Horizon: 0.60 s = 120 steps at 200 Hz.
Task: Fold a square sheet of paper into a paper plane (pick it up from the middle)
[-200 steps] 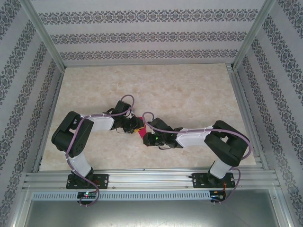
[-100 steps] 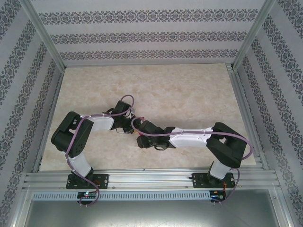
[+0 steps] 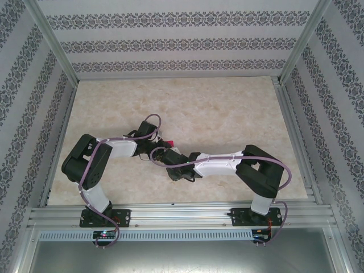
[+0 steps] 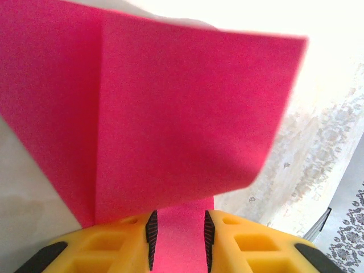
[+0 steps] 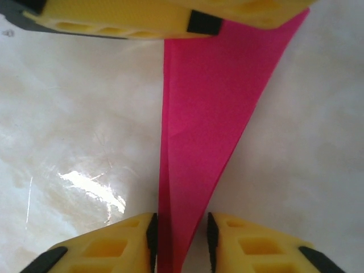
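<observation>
Straddled the folded magenta paper (image 4: 187, 125) with the left gripper (image 4: 178, 230), with both black pads (image 4: 151, 233) apart over the strip of sheet filling the slot between the yellow fingers (image 4: 256, 250). Showed, through the left wrist camera, a long crease (image 4: 98, 125) running from 12 to 6 o'clock, with a narrow flap at its 9 o'clock side and a broad panel at its 3 o'clock side, the far corner reaching toward 1 o'clock.

Straddled the paper's narrow end with the right gripper (image 5: 179, 230), jaws a little apart, the folded edge hard against the pad at 9 o'clock and a sliver of pale surface left before the pad at 3 o'clock. Could not tell whether that gripper clamped the sheet. Tapered, in the right wrist view, from a wide end at 12 o'clock, tucked under the left gripper's fingers (image 5: 170, 14), to a point at 6 o'clock.

Met near the middle of the marble-patterned table (image 3: 227, 108), seen from above, with a corner of the paper (image 3: 170, 142) peeking out at 1 o'clock of the wrists. Reached in from 8 o'clock with the left arm (image 3: 116, 149) and from 4 o'clock with the right arm (image 3: 219, 165), purple cables (image 3: 152, 118) looped over both. Walled in by wallpaper panels (image 3: 170, 45) on an aluminium frame (image 3: 52, 42).
</observation>
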Each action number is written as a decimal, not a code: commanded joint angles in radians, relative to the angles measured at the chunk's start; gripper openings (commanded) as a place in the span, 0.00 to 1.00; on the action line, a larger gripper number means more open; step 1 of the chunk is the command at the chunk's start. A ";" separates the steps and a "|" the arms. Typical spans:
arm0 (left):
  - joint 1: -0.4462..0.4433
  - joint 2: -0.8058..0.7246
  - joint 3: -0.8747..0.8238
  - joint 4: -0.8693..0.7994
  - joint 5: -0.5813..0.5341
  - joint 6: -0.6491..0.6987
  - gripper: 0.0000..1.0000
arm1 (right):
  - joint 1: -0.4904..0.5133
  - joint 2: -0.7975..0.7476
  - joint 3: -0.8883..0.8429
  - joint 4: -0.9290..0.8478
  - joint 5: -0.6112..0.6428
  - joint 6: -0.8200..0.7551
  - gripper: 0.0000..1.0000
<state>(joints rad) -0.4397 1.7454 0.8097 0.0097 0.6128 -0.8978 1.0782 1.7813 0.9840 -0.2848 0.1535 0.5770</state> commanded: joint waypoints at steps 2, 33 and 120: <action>-0.009 -0.010 -0.001 -0.095 -0.042 -0.004 0.32 | 0.008 0.008 -0.014 -0.051 0.036 -0.046 0.25; -0.008 -0.009 0.003 -0.096 -0.039 -0.007 0.32 | 0.005 -0.018 -0.034 -0.052 0.040 -0.108 0.19; -0.009 0.003 -0.002 -0.080 -0.037 -0.029 0.32 | 0.002 -0.025 -0.069 -0.018 0.012 -0.150 0.25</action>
<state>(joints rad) -0.4397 1.7435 0.8104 0.0044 0.6098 -0.9081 1.0779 1.7653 0.9524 -0.2607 0.1757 0.4271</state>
